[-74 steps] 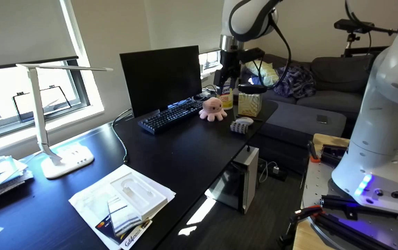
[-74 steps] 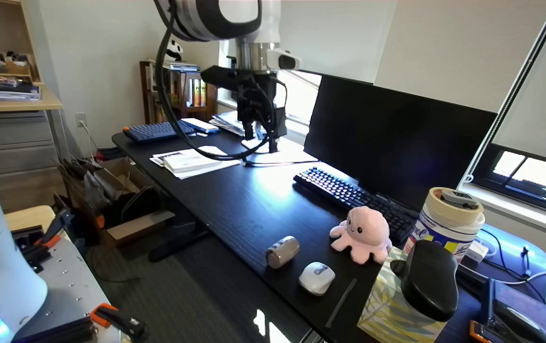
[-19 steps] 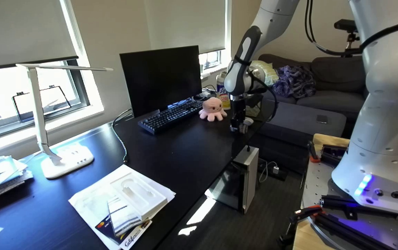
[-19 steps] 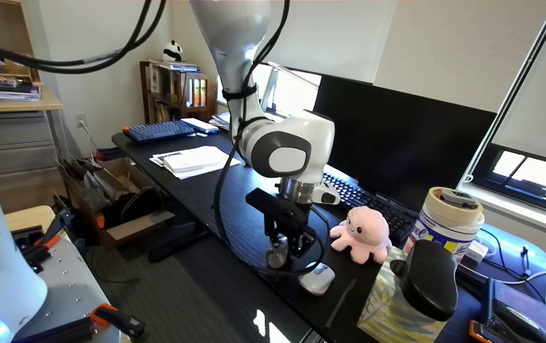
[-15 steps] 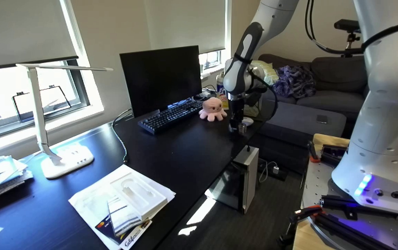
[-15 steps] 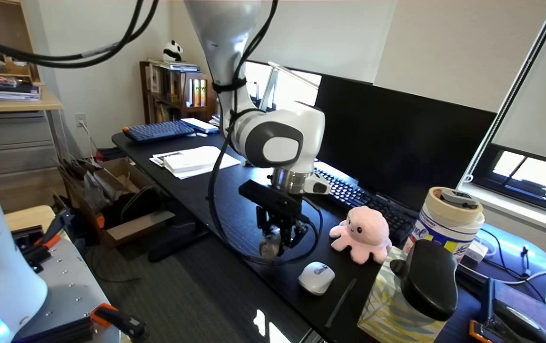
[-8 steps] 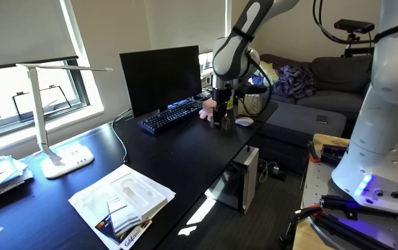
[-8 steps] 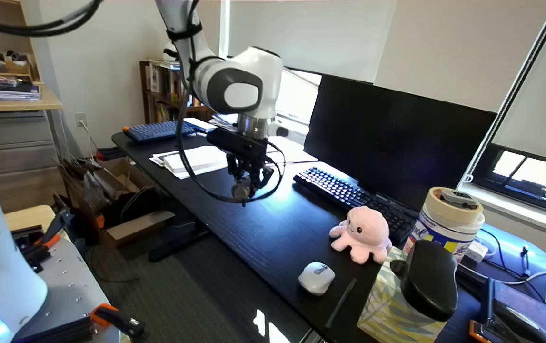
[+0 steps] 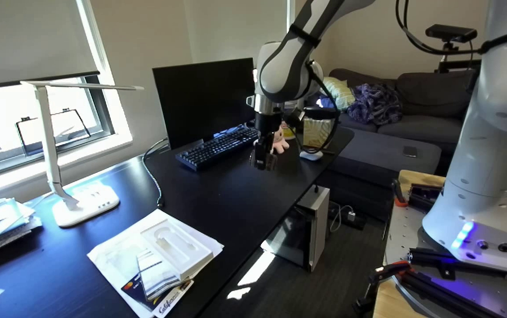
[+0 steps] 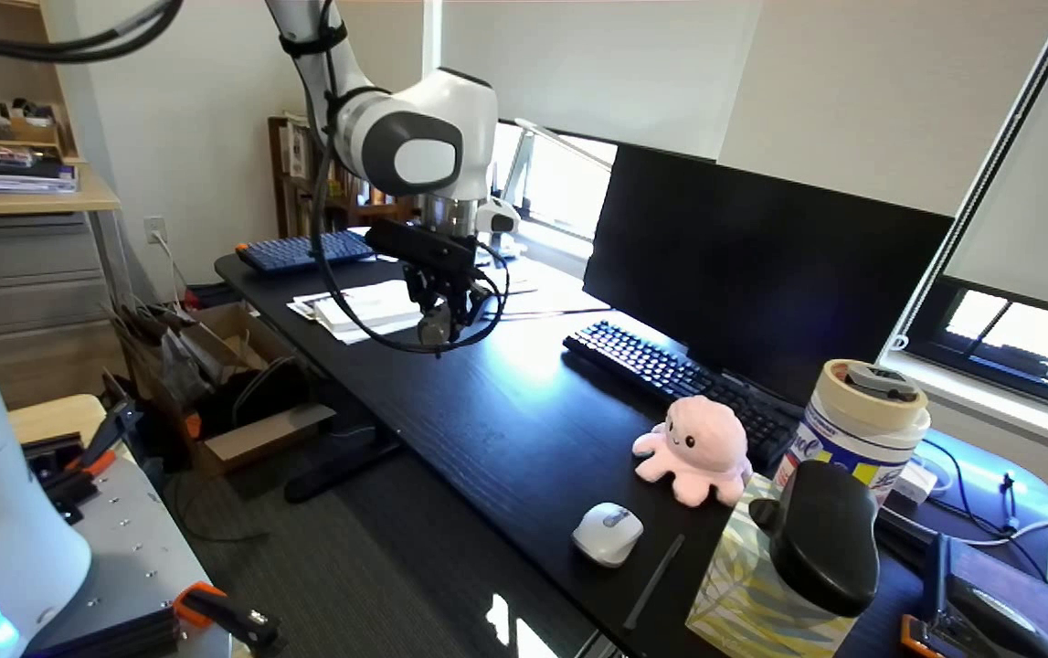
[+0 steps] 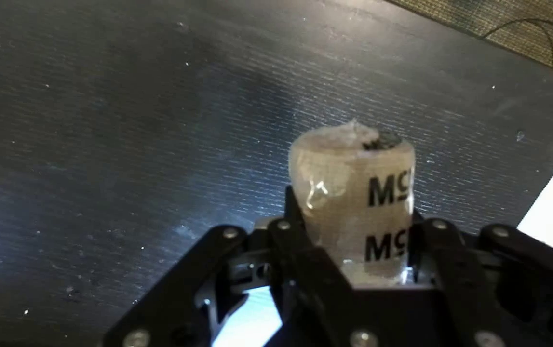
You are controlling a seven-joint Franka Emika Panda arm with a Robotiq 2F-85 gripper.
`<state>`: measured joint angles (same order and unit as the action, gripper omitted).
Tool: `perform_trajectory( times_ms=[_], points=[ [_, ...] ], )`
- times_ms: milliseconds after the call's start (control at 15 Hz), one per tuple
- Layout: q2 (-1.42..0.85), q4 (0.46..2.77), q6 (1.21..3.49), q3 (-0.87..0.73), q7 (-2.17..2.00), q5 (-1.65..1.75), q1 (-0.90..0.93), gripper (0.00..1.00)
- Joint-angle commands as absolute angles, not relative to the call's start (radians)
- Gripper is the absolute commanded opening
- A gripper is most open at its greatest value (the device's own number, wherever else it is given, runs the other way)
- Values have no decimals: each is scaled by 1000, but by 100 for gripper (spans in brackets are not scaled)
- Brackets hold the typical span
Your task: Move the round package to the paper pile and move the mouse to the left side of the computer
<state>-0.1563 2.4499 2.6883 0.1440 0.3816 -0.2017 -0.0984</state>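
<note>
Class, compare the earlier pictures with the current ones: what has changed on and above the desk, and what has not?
The package lay on the desk beside the mouse. The pincer has closed on it, lifted it and carried it away from the mouse, toward the papers. The mouse, papers, toy and monitor stayed put.

Between the gripper [image 11: 355, 212], with the round package [image 11: 346, 180] in it, and the paper pile [image 9: 116, 256], a broad lane of dark desk [image 9: 226, 207] lies open, though a white tray [image 9: 182, 249] rises on top. The monitor [image 9: 204, 101] and keyboard [image 9: 218, 149] wall off the far side, and a cable [image 9: 150, 176] snakes between them and the lamp base [image 9: 86, 206]. A plush toy [image 10: 699, 446], thin stick [image 10: 653, 582] and patterned box [image 10: 743, 594] crowd the mouse [image 10: 608, 536], leaving a way in from the pile's side.
</note>
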Motion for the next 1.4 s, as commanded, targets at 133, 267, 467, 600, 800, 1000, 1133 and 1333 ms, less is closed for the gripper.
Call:
perform_trajectory(
  times_ms=[133,267,467,600,800,1000,1133,1333],
  points=[
    [-287,2367,2823,303,578,-499,-151,17],
    [-361,2287,2812,351,655,-603,-126,17],
    [-407,2181,2696,317,464,-439,-28,17],
    [-403,2124,2626,258,294,-304,59,17],
    [-403,2117,2625,259,257,-254,73,42],
    [-402,2078,2590,233,202,-210,115,42],
    [-403,2078,2589,227,201,-208,114,42],
    [-386,2035,2472,163,18,-96,201,17]
  ],
)
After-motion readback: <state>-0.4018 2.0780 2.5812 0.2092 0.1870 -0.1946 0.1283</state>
